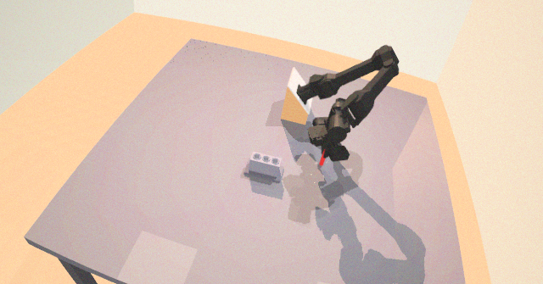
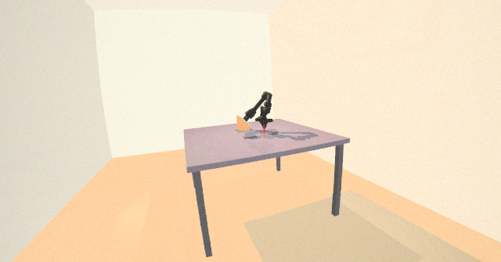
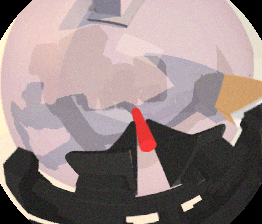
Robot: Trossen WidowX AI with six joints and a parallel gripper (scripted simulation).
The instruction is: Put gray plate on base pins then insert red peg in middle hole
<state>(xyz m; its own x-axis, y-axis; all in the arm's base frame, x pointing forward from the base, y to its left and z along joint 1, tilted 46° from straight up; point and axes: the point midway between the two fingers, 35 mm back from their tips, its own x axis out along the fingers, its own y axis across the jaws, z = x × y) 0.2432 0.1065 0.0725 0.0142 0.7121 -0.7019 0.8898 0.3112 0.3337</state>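
Observation:
The gray plate [image 1: 271, 159], with three round holes in a row, lies flat on top of the base [image 1: 265, 169]; the seam between them is hard to make out. The pair also shows small in the exterior view, and is partly cut off at the top of the wrist view. My gripper [image 1: 325, 149] [image 2: 264, 125] [image 3: 140, 123] is shut on the red peg [image 1: 322, 158] [image 2: 264, 130] [image 3: 144, 134], to the right of the base in the top view. The peg stands about upright and points down from the fingers. Whether its lower end touches the table cannot be told.
An orange and white wedge-shaped block [image 1: 294, 107] [image 2: 243, 123] [image 3: 243, 91] stands behind the base, close to the arm's mount. The arm's shadows fall across the table [image 1: 170, 148] [image 2: 219, 148] around the peg.

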